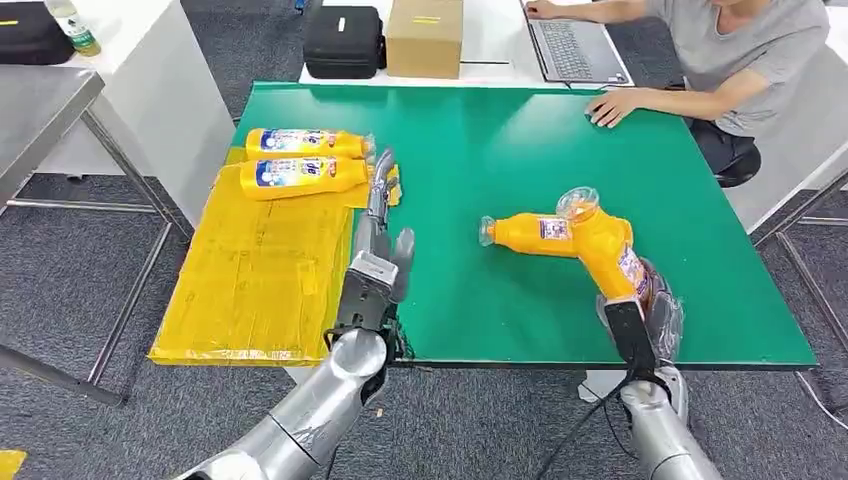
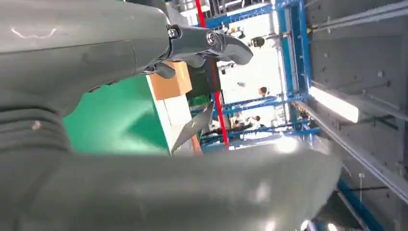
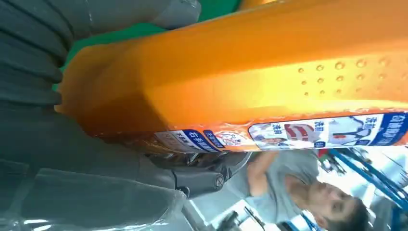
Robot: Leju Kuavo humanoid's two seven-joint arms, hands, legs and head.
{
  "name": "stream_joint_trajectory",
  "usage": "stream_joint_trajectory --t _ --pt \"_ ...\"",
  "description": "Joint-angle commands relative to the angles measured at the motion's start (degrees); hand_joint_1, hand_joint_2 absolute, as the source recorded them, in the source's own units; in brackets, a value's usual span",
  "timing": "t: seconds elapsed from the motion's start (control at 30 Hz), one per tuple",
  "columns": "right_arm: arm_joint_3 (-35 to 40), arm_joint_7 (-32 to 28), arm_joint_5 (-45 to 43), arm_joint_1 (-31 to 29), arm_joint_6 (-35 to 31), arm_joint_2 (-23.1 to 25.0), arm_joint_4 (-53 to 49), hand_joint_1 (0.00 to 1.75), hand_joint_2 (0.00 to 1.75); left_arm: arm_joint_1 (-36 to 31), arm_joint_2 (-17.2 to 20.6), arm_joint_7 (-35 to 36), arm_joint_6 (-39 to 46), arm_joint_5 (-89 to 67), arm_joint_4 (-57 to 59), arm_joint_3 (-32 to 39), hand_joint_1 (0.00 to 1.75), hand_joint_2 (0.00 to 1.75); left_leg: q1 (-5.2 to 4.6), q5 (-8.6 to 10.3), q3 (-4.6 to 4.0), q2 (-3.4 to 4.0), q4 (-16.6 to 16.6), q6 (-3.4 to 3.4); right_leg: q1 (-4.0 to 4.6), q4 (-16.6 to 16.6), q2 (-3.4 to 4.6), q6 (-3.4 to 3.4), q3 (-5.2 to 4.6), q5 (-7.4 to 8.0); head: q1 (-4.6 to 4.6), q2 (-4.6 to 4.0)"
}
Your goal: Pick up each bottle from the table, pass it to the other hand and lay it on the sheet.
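Two orange bottles (image 1: 300, 143) (image 1: 303, 176) lie side by side at the far end of the yellow sheet (image 1: 255, 275), left of the green table (image 1: 480, 160). My left hand (image 1: 378, 235) hovers open over the sheet's right edge, fingers stretched toward those bottles and holding nothing. My right hand (image 1: 650, 315) grips a third orange bottle (image 1: 606, 245) by its base near the table's front right, cap end tilted up and away. That bottle (image 3: 250, 67) lies close across the right wrist view. A fourth orange bottle (image 1: 530, 233) lies on the table just left of the held one.
A person sits at the far right with one hand (image 1: 610, 105) on the table and a laptop (image 1: 570, 45) beyond. A cardboard box (image 1: 425, 35) and a black case (image 1: 345, 40) stand behind the table. A grey metal table (image 1: 40, 110) is at the left.
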Motion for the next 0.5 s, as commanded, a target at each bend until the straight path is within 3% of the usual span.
stream_joint_trajectory --t 0.03,0.1,0.2,0.3,0.4,0.5 --pt "11.16 0.15 -0.87 2.44 -5.70 2.70 -10.99 1.75 1.75 1.37 0.28 0.22 0.13 -3.78 -0.39 8.52 0.00 1.75 0.02 -0.21 0.33 0.21 -0.03 -0.17 0.02 0.01 0.21 -0.14 0.23 -0.16 -0.02 0.00" --pt "5.68 0.15 11.25 2.84 -5.86 4.56 -10.56 1.75 1.75 1.00 0.28 0.22 0.13 -2.76 1.79 7.80 0.00 1.75 0.00 -0.18 0.26 0.22 -0.03 -0.16 0.00 0.02 0.22 -0.13 0.12 -0.14 -0.02 0.00" --pt "12.16 0.15 5.17 2.86 -5.86 3.84 -11.45 1.75 1.75 -0.90 0.28 0.22 -1.02 3.47 9.10 2.86 0.00 1.75 0.00 -0.15 0.26 0.08 -0.08 -0.16 0.01 -0.03 0.04 -0.14 0.15 -0.16 0.00 0.00" --pt "16.18 0.15 2.54 1.55 -5.86 3.60 -10.18 1.75 1.75 -1.61 0.28 0.22 -8.50 8.00 13.34 -1.87 0.00 1.75 0.00 -0.12 0.28 0.01 -0.13 -0.14 0.00 -0.08 -0.03 -0.11 0.18 -0.15 -0.02 0.00" --pt "11.85 0.15 10.61 2.32 -5.86 4.74 -10.14 1.75 1.75 -2.23 0.28 0.22 -10.70 12.83 14.39 -7.42 0.00 1.75 -0.01 -0.02 -0.05 -0.16 -0.05 -0.07 -0.01 -0.04 -0.26 -0.05 -0.07 -0.09 0.02 0.00" --pt "14.06 0.15 4.59 2.20 -5.86 4.87 -12.00 1.75 1.75 -2.34 0.28 0.22 -10.87 15.40 13.91 -11.21 0.00 1.75 -0.02 -0.11 0.05 -0.09 -0.03 -0.09 -0.02 -0.01 -0.18 -0.08 0.02 -0.16 0.02 0.00"
